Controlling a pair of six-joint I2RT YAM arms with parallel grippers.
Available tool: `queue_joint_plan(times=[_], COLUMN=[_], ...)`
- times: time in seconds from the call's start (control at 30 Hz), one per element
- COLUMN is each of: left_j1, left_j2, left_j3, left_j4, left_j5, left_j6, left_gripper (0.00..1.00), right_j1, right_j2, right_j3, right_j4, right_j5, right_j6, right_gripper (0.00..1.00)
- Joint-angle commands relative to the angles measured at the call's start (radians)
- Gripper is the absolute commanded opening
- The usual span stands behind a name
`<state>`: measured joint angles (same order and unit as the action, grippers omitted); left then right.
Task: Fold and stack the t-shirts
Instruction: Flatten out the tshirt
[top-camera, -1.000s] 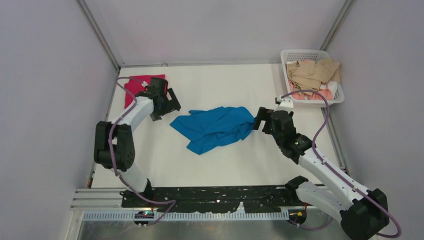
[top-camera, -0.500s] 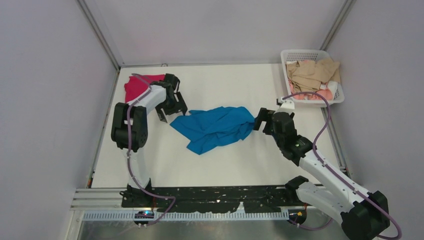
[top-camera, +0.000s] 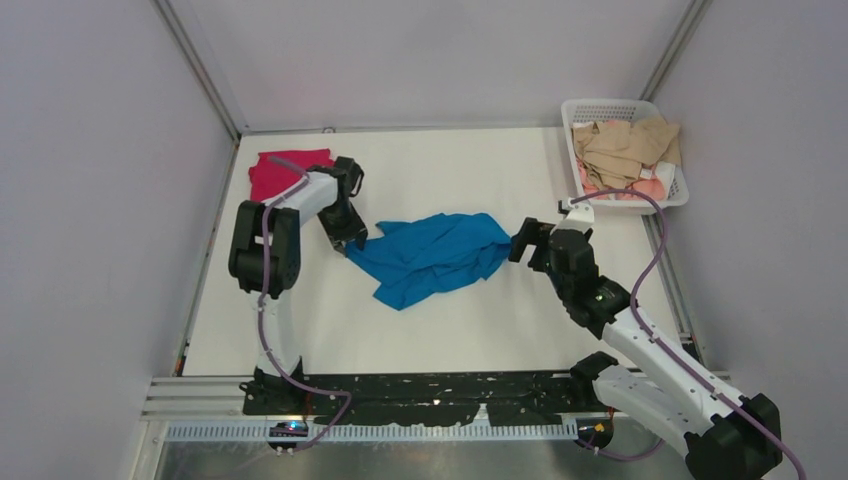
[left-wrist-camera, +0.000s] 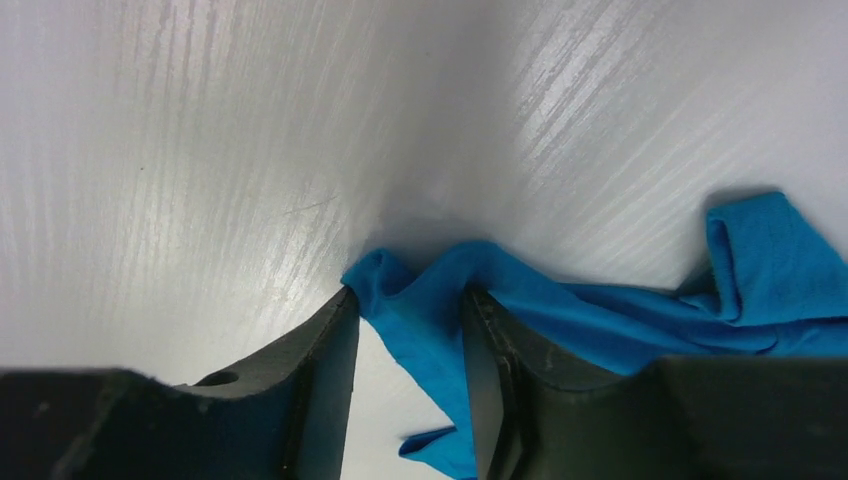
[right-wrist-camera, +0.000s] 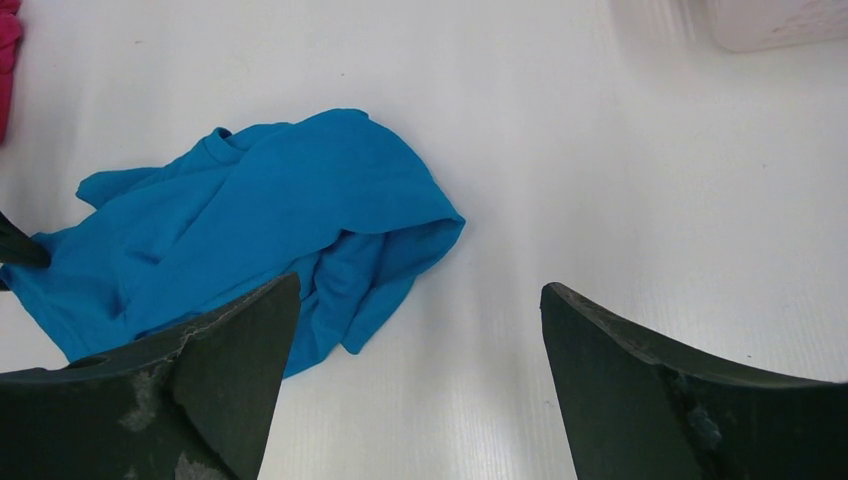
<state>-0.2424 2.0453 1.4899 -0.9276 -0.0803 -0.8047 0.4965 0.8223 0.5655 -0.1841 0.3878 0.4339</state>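
The blue t-shirt (top-camera: 435, 258) lies crumpled in the middle of the white table (top-camera: 450, 330). My left gripper (top-camera: 350, 240) is down at its left corner. In the left wrist view the jaws (left-wrist-camera: 408, 298) stand partly apart around a raised fold of blue cloth (left-wrist-camera: 425, 325), with a strip of table showing beside the left finger. My right gripper (top-camera: 520, 243) hovers wide open just past the shirt's right edge, and its view shows the blue t-shirt (right-wrist-camera: 250, 220) ahead and to the left of the gripper (right-wrist-camera: 420, 288). The magenta-red t-shirt (top-camera: 280, 170) lies folded flat at the back left corner.
A white basket (top-camera: 610, 104) holding beige and pink clothes (top-camera: 625, 150) stands at the back right corner. Grey walls enclose the table on three sides. The red shirt's edge (right-wrist-camera: 8, 40) shows at the far left of the right wrist view.
My left arm swung from beside the red shirt down to the blue shirt's left corner, and its jaws narrowed around a fold. The right gripper barely moved.
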Motion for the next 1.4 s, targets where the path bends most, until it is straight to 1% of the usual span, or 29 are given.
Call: queue_joint_plan(times=[0.0,0.03,0.07,0.1,0.13,0.17,0.23,0.3,0.37,0.43,0.5,0.57,0.6,0.7,0.77,0.9,1.17,1.23,1.3,1.33,1.37], left_j1=[-0.009,-0.009,-0.011,-0.011,-0.01,-0.011,-0.013,-0.02,-0.034,-0.044,-0.048,-0.049,-0.048,-0.049,-0.049,-0.051,-0.058,-0.058,-0.058,-0.058,-0.058], left_j2=[0.007,-0.001,-0.012,-0.022,-0.036,-0.051,-0.1,-0.157,-0.222,-0.276,-0.305,-0.318,-0.322,-0.327,-0.332,-0.339,-0.339,-0.336,-0.338,-0.34,-0.341], left_j3=[-0.029,-0.039,-0.047,-0.055,-0.059,-0.067,-0.089,-0.116,-0.147,-0.17,-0.186,-0.2,-0.206,-0.223,-0.235,-0.261,-0.276,-0.275,-0.275,-0.275,-0.275], left_j4=[-0.002,0.003,0.005,0.007,0.007,0.008,0.032,0.066,0.116,0.137,0.15,0.16,0.159,0.168,0.186,0.219,0.237,0.236,0.236,0.235,0.234], left_j5=[0.003,0.001,-0.006,-0.011,-0.02,-0.025,-0.022,-0.018,-0.032,-0.048,-0.047,-0.044,-0.051,-0.059,-0.047,-0.034,-0.027,-0.027,-0.031,-0.033,-0.037], left_j6=[-0.026,-0.028,-0.028,-0.028,-0.027,-0.023,-0.005,0.018,0.041,0.049,0.054,0.056,0.052,0.053,0.057,0.056,0.056,0.057,0.057,0.056,0.056], left_gripper=[0.37,0.34,0.24,0.16,0.04,0.0,0.0,0.0,0.0,0.0,0.0,0.0,0.0,0.0,0.0,0.0,0.0,0.0,0.0,0.0,0.0], right_j1=[0.001,0.002,0.001,0.001,0.001,0.001,0.002,0.003,0.012,0.03,0.038,0.04,0.04,0.044,0.043,0.043,0.044,0.044,0.043,0.043,0.043], right_j2=[-0.02,-0.019,-0.015,-0.012,0.0,0.008,0.049,0.097,0.168,0.235,0.309,0.373,0.391,0.48,0.516,0.567,0.647,0.67,0.688,0.695,0.697], right_j3=[-0.002,-0.001,0.0,0.0,0.006,0.023,0.054,0.07,0.061,0.053,0.054,0.059,0.06,0.07,0.076,0.096,0.118,0.125,0.129,0.13,0.13], right_j4=[0.041,0.039,0.034,0.029,0.011,-0.006,-0.069,-0.114,-0.095,-0.066,-0.047,-0.007,0.01,0.07,0.095,0.133,0.177,0.178,0.178,0.178,0.178], right_j5=[0.033,0.034,0.038,0.044,0.058,0.07,0.095,0.07,-0.022,-0.064,-0.065,-0.077,-0.088,-0.111,-0.096,-0.044,-0.049,-0.052,-0.055,-0.055,-0.053], right_j6=[0.018,0.018,0.02,0.025,0.025,0.037,0.056,0.084,0.107,0.14,0.191,0.233,0.25,0.271,0.296,0.319,0.337,0.338,0.339,0.338,0.339], right_gripper=[0.95,0.95,0.95,0.95,0.95,0.95,0.95,0.95,0.95,0.97,0.99,0.93,0.91,0.8,0.76,0.73,0.67,0.62,0.55,0.49,0.47])
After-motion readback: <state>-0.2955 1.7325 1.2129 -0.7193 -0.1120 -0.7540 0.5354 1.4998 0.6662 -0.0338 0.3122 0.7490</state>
